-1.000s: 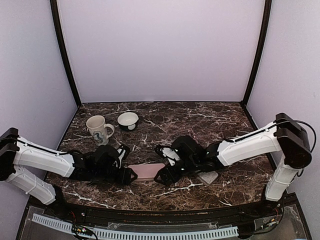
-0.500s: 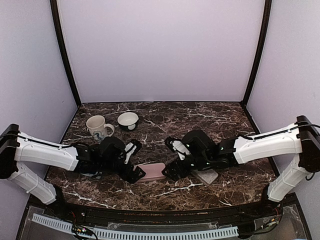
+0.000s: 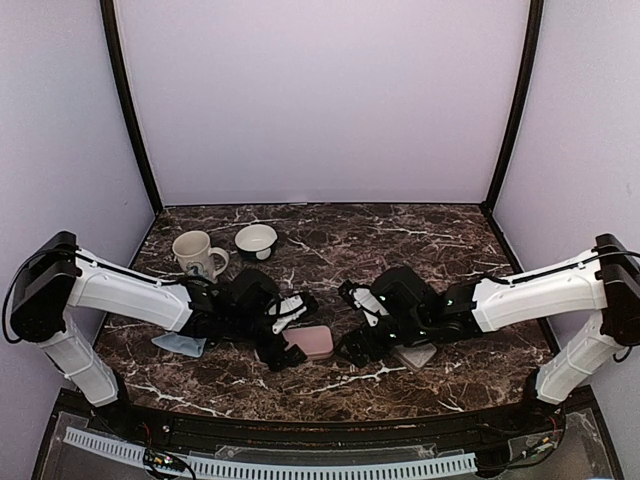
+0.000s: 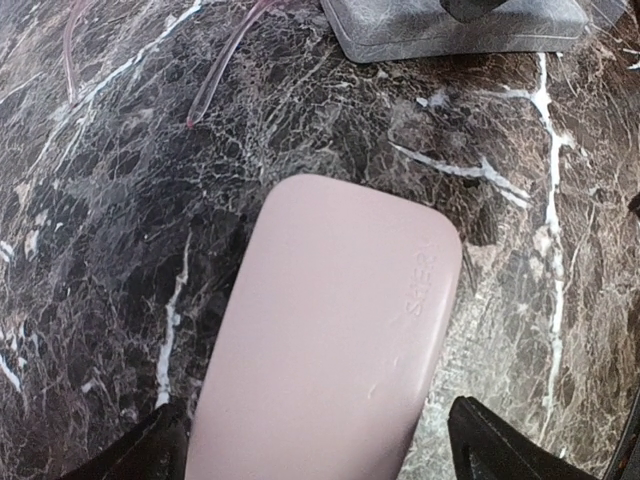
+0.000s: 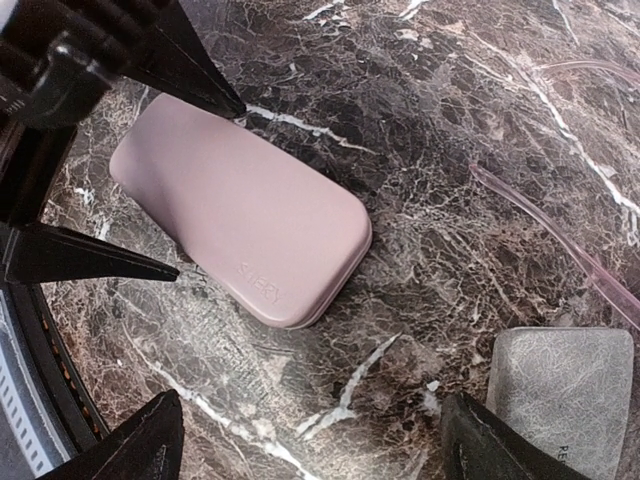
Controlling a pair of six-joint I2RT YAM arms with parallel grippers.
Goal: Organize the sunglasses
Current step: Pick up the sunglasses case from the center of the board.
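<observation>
Both grippers are standing open. The left gripper point(image 4: 320, 445) is straddling the near-left end of the pink case point(image 4: 330, 330) with its jaws spread wide to take hold of it; a second ago they were less open. The right gripper point(image 5: 315, 440) is hovering just right of the case, spread and holding nothing. Since then the pink case has stayed about where it was and turned slightly. It is lying shut, and whether a pair is inside cannot be told.

Just right of it the grey case point(image 5: 565, 390) is also lying shut. Beyond both cases, toward the middle of the surface, the sunglasses point(image 5: 540, 215) are showing only as thin, translucent red temple arms lying flat. This pair is still out, so the task is judged unfinished. No black pair is showing.

A light-blue cloth point(image 3: 180, 343) is lying under the left arm. A mug point(image 3: 197, 255) and a bowl point(image 3: 256, 240) are standing at the far left.
</observation>
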